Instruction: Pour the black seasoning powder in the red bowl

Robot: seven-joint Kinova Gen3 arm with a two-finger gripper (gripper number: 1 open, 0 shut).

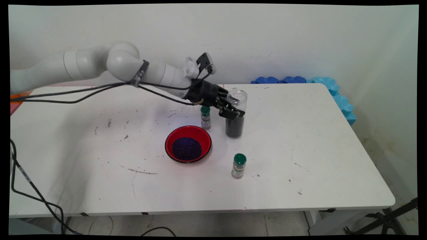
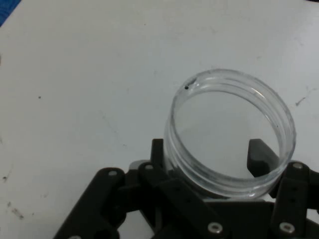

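Observation:
My black gripper [image 1: 233, 113] reaches in from the left and is shut on a clear open-topped jar [image 1: 236, 128]. The jar stands upright behind the bowl, and its lower part is filled with dark grains. In the hand view the jar's wide open mouth [image 2: 232, 130] sits between my gripper [image 2: 209, 158], with one finger [image 2: 158, 152] against its left side and the other finger [image 2: 260, 155] at its right. Left of the jar stands a small green-capped bottle [image 1: 205, 117]. A red bowl [image 1: 187, 144] holding dark purple grains lies just in front of both.
A second green-capped bottle [image 1: 238, 165] stands in front of the bowl to the right. Blue foam pieces [image 1: 343, 103] line the table's back right corner and right edge. Black cables [image 1: 83, 93] hang from the arm across the left side.

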